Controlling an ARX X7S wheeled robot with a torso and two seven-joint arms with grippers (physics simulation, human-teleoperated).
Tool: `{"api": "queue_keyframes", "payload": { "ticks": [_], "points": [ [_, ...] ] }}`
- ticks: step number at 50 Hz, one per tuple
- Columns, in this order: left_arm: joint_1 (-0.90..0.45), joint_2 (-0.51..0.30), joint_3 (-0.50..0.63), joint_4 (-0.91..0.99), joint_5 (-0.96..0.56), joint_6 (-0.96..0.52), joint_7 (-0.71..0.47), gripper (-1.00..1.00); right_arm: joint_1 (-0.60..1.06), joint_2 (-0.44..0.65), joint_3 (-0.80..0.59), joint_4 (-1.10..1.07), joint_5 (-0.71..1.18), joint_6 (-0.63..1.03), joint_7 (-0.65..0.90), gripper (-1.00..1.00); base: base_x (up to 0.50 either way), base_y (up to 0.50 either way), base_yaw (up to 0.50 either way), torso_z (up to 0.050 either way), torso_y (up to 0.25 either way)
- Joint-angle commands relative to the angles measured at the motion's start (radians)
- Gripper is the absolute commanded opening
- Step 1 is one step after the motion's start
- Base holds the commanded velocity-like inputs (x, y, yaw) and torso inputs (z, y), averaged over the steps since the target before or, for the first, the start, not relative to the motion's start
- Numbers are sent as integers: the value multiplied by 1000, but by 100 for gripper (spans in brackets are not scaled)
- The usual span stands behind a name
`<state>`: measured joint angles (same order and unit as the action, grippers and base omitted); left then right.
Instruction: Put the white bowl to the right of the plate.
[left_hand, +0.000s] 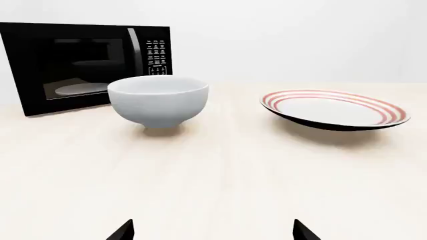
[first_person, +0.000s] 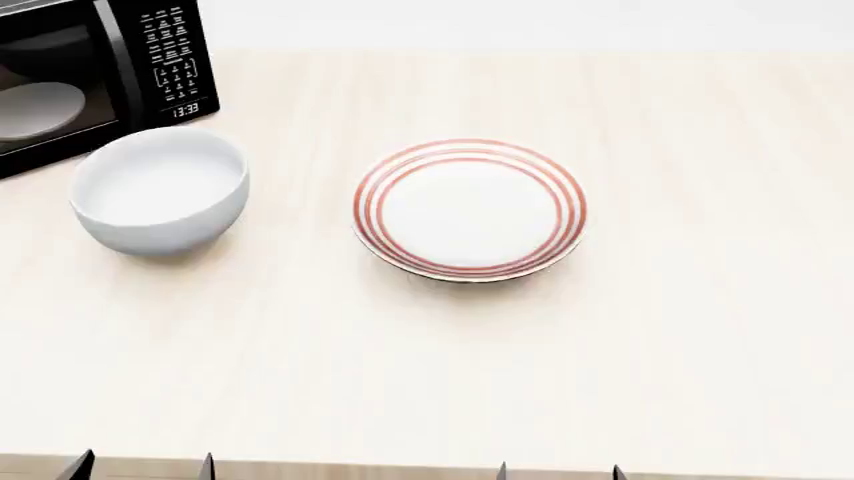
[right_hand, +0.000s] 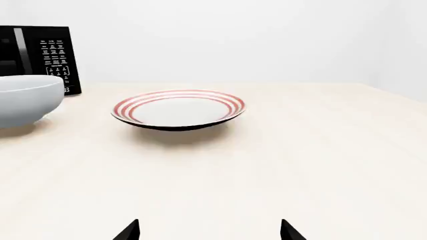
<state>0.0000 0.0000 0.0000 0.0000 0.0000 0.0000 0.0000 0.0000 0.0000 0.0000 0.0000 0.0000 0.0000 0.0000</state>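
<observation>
White bowl (first_person: 160, 190) left of the red-ringed plate (first_person: 470, 210), black microwave (first_person: 94, 70) cropped at frame edge, left gripper (first_person: 144, 467) and right gripper (first_person: 561, 471) fingers apart, only tips visible.

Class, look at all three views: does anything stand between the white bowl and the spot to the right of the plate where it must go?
Only the plate itself. The white bowl sits on its left, so it must pass over or around it.

microwave (first_person: 80, 70) display (first_person: 186, 109) reads 13:33
</observation>
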Motion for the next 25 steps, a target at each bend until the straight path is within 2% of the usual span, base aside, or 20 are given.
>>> {"api": "queue_keyframes", "payload": {
  "ticks": [1,4,9,12,14,18,25],
  "points": [
    [-2,-24,29,-6,-24,6,-29,100,-1,26,-33,-2,26,0,33,100,0,0,0,0,0],
    [6,-34,41,28,-33,-41,-41,100,15,27,-27,-32,62,112,56,100,0,0,0,0,0],
    [7,-52,42,131,-31,-162,-75,100,29,53,-24,-84,96,187,61,100,0,0,0,0,0],
    [-21,-67,23,264,-75,-322,-72,100,63,72,-8,-186,139,311,61,100,0,0,0,0,0],
    [-43,-74,14,330,-92,-377,-77,100,85,86,-10,-253,145,383,69,100,0,0,0,0,0],
    [-144,-102,-17,499,-172,-650,-72,100,136,118,-13,-426,172,536,75,100,0,0,0,0,0],
    [-217,-134,-29,604,-196,-790,-88,100,225,127,29,-548,248,700,95,100,0,0,0,0,0]
  ]
}}
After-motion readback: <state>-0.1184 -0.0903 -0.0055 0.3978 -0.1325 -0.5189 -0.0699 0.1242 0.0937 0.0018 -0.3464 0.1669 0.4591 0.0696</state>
